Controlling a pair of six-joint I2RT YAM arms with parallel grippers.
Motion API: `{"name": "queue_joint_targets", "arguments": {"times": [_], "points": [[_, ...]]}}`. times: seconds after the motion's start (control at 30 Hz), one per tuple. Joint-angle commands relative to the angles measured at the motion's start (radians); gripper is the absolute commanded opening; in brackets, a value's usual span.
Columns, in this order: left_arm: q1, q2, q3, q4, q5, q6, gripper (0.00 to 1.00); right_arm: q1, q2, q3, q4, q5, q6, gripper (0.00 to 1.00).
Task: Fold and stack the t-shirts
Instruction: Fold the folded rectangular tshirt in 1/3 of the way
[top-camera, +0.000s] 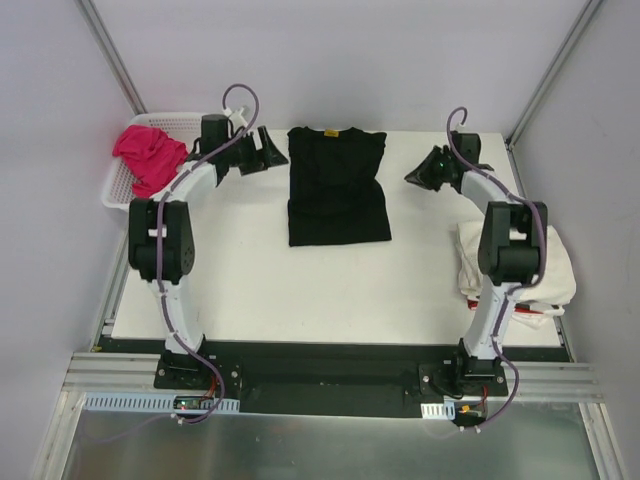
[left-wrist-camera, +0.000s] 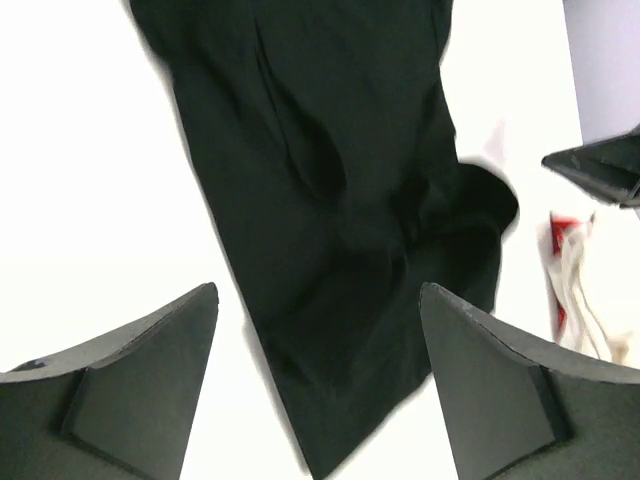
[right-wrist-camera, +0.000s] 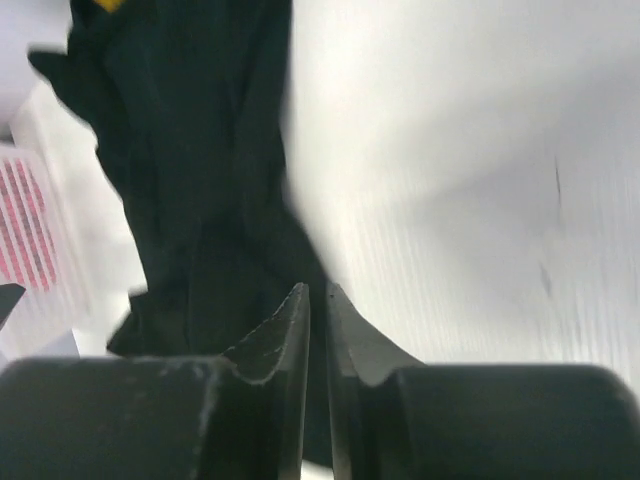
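Observation:
A black t-shirt (top-camera: 337, 185) lies partly folded on the white table at the centre back, with its collar at the far edge. My left gripper (top-camera: 272, 155) hovers just left of its upper left side, open and empty. In the left wrist view the gripper (left-wrist-camera: 318, 290) frames the black t-shirt (left-wrist-camera: 330, 200) between its spread fingers (left-wrist-camera: 140, 370). My right gripper (top-camera: 412, 176) is shut and empty, to the right of the shirt and apart from it. The right wrist view shows the gripper (right-wrist-camera: 317, 290) with its jaws almost touching, and the black t-shirt (right-wrist-camera: 190, 200) beyond them. A pink t-shirt (top-camera: 148, 157) lies in the basket.
A white mesh basket (top-camera: 115, 188) stands at the back left corner. A pile of cream-white t-shirts (top-camera: 556, 265) lies at the table's right edge, partly behind the right arm. It also shows in the left wrist view (left-wrist-camera: 580, 290). Grey walls close in the back and sides.

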Motion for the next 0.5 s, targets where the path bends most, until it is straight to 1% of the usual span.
{"name": "queue_joint_targets", "arguments": {"times": [0.0, 0.03, 0.07, 0.1, 0.13, 0.17, 0.23, 0.27, 0.3, 0.33, 0.4, 0.47], "points": [[-0.054, -0.372, -0.286, 0.121, 0.070, -0.011, 0.80, 0.037, -0.342, -0.281, 0.105, -0.014, 0.003, 0.05], [-0.078, -0.413, -0.394, 0.145, 0.069, -0.012, 0.80, 0.069, -0.430, -0.340, 0.143, -0.005, 0.020, 0.03], [-0.090, -0.449, -0.444, 0.187, 0.064, -0.019, 0.80, 0.085, -0.471, -0.445, 0.194, 0.004, 0.029, 0.01], [-0.100, -0.497, -0.484, 0.201, 0.064, -0.025, 0.80, 0.103, -0.500, -0.476, 0.212, 0.012, 0.037, 0.01], [-0.113, -0.514, -0.543, 0.221, 0.063, -0.024, 0.80, 0.149, -0.529, -0.506, 0.228, 0.010, 0.043, 0.01], [-0.138, -0.526, -0.564, 0.239, 0.058, -0.021, 0.80, 0.174, -0.531, -0.521, 0.234, 0.012, 0.042, 0.01], [-0.165, -0.522, -0.581, 0.259, 0.066, -0.004, 0.79, 0.255, -0.499, -0.512, 0.226, 0.003, 0.029, 0.01], [-0.188, -0.505, -0.570, 0.264, 0.087, 0.004, 0.79, 0.275, -0.480, -0.504, 0.217, 0.007, 0.031, 0.01], [-0.195, -0.459, -0.556, 0.264, 0.117, 0.019, 0.79, 0.294, -0.453, -0.489, 0.223, 0.001, 0.037, 0.01], [-0.198, -0.429, -0.523, 0.262, 0.189, 0.021, 0.79, 0.321, -0.427, -0.478, 0.232, -0.003, 0.040, 0.01], [-0.201, -0.335, -0.477, 0.251, 0.246, 0.016, 0.78, 0.341, -0.336, -0.428, 0.239, -0.023, 0.054, 0.01], [-0.201, -0.289, -0.469, 0.265, 0.259, 0.010, 0.77, 0.355, -0.254, -0.389, 0.242, -0.033, 0.062, 0.01]]}}
